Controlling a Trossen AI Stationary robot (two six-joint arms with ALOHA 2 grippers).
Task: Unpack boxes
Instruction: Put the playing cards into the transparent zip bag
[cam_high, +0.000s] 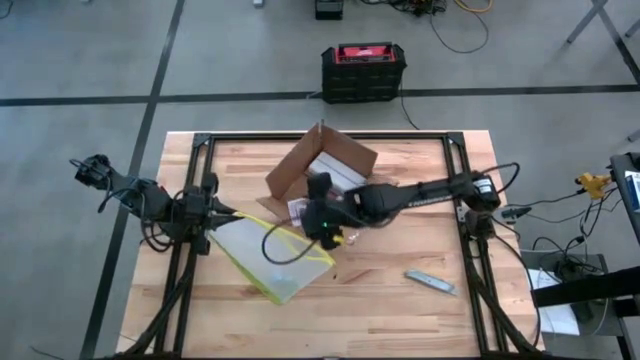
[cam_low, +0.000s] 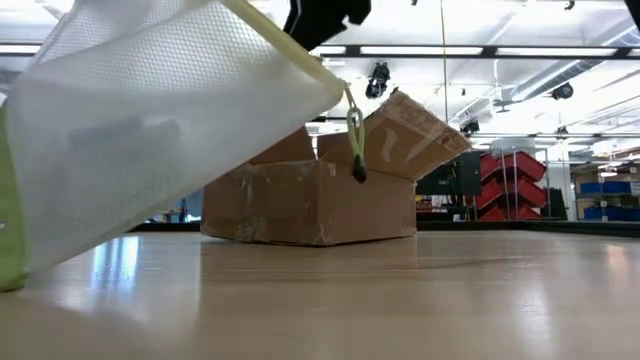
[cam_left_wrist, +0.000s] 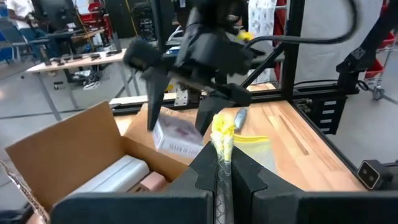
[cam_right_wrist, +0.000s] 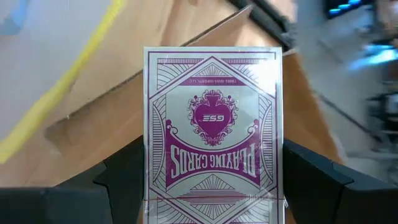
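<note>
The right gripper (cam_left_wrist: 180, 106), fingers spread wide, pinches a pack of playing cards (cam_right_wrist: 213, 134) whose lower edge is cut off in its wrist view, just above the open cardboard box (cam_high: 320, 170) at the table's (cam_high: 400, 310) far middle. The left gripper (cam_left_wrist: 222, 163), pressed together, pinches the yellow-green edge of the clear pouch (cam_high: 275, 255). Inside the box, partly hidden, lie a pale wrapped bundle (cam_left_wrist: 115, 177) and something pinkish I cannot identify.

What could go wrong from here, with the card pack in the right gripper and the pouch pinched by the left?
The right gripper holds the playing-card pack only by its edges, above the table; the glossy wrap could slip. The left gripper pinches just the pouch rim, so its mouth may sag shut. The carton sits close behind; a swing could clip its flap.
</note>
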